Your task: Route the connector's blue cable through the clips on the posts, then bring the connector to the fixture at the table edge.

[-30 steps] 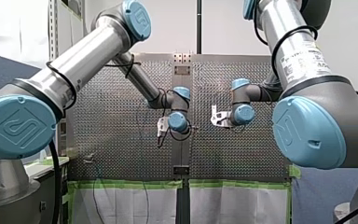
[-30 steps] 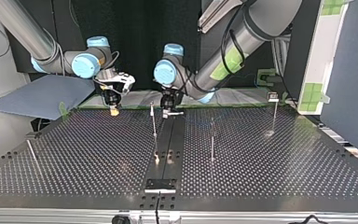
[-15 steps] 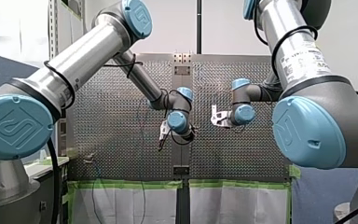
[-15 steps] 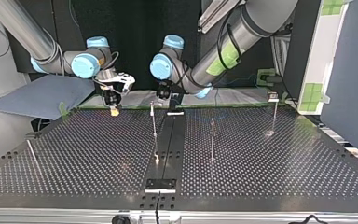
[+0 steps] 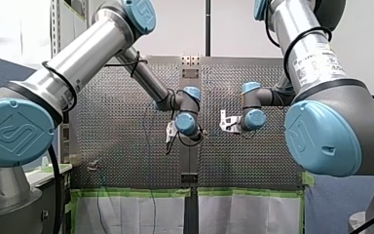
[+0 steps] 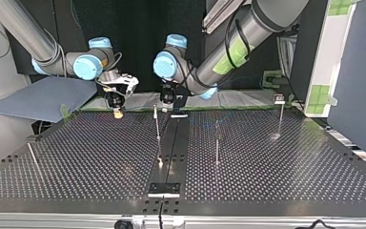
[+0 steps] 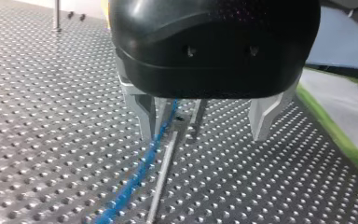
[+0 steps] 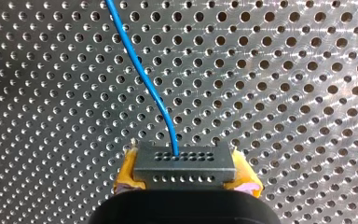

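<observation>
One connector (image 8: 185,163) (arm label (image 5: 316,61) illegible)

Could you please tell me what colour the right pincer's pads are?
The pads are yellow, clearest in the right wrist view.

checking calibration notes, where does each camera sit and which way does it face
Front view: behind the arms, looking at the table; both arms show.
Top view: across the table, facing the arms; sides crossed.
Left wrist view: on my left wrist, past my left hand to the blue cable and a post.
Right wrist view: on my right wrist, over my right hand gripping the connector.
Shared: both wrist views show the blue cable.
</observation>
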### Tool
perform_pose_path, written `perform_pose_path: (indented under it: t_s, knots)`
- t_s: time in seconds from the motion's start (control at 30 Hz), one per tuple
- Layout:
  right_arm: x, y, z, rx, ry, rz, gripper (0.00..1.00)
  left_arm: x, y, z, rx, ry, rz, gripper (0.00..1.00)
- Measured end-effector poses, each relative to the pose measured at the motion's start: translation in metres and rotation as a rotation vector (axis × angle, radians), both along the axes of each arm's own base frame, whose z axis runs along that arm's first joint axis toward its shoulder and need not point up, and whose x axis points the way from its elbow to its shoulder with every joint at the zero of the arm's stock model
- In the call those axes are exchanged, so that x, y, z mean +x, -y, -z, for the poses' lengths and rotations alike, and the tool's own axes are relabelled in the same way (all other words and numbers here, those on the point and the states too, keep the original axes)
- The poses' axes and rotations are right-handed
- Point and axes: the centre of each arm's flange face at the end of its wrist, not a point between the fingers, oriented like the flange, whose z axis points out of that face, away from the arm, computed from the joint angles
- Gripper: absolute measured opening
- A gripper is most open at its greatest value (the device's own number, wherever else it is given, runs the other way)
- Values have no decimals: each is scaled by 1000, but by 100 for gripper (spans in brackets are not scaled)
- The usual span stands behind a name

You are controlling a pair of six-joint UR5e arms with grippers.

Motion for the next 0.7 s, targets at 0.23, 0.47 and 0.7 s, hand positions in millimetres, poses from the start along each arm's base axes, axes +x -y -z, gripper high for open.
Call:
perform_pose_path:
  t_s: [0.23,0.47,0.7]
  knots:
    - [1,-1,0,4,-1,-2,0,-10,5,-4,0,0,9,98]
    - [1,-2,1,6,1,-2,0,-24,3,-20,-7,9,21,98]
    - [1,-2,0,7,3,-1,0,-40,0,-14,7,-9,34,98]
